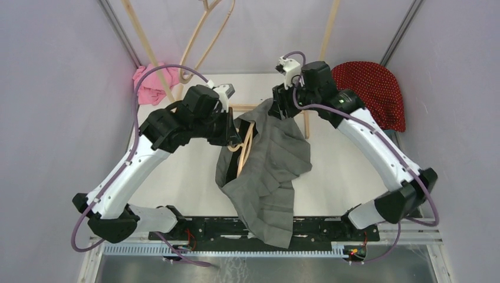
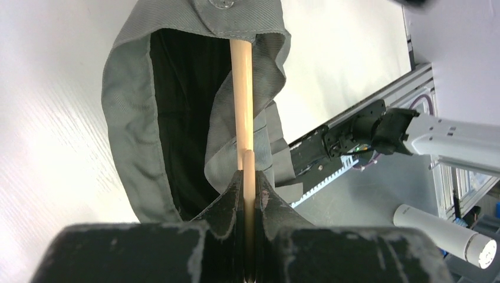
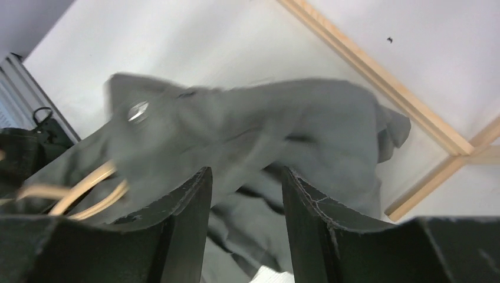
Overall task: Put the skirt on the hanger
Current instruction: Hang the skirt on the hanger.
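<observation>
Grey skirt (image 1: 268, 177) hangs over the wooden hanger (image 2: 241, 88) (its rod pokes inside); left jaws pinch the hanger, right jaws gape beside the skirt.

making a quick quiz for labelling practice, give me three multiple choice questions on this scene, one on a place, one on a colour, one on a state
1. Where does the red dotted cloth lie?
A) at the far right of the table
B) at the near left edge
C) draped over the left arm

2. What colour is the skirt?
A) pink
B) grey
C) red

3. What is the left gripper doing?
A) open above bare tabletop
B) shut on the wooden hanger
C) shut on a pink cloth

Answers:
1 A, the top view shows it in the far right corner.
2 B, every view shows grey fabric.
3 B, the left wrist view shows it clamped on the hanger's rod, which runs into the skirt.
</observation>
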Robot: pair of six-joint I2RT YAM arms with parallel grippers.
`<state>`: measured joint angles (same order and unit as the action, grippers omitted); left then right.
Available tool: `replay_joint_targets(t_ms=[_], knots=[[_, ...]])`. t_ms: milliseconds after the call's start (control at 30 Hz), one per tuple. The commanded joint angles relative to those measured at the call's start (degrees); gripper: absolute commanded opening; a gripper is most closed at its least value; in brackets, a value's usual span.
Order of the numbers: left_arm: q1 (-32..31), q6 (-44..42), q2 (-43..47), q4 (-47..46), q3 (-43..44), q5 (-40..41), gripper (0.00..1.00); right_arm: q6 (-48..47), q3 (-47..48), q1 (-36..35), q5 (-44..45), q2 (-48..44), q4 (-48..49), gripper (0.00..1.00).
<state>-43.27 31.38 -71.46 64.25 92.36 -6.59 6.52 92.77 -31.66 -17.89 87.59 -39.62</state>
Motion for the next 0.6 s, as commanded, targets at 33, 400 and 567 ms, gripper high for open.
replay_joint_targets(t_ms=[33,400,567], knots=[[-0.24,-1.67,-4.92,-4.24,9.8,2.63,0.03,-0.3,-2.92,-1.02,1.31,-12.4,-3.67,0.57],[-0.24,2.71,-11.24,-7.72,9.68,11.65,0.03,6.97,-20.8,-11.5,12.22,-25.33,6.25,0.63],[-0.22,6.32,-10.69,-10.77,7.01,12.5,0.03,7.44,-24.15,-20.47,26.29,-24.41,12.96,0.63]])
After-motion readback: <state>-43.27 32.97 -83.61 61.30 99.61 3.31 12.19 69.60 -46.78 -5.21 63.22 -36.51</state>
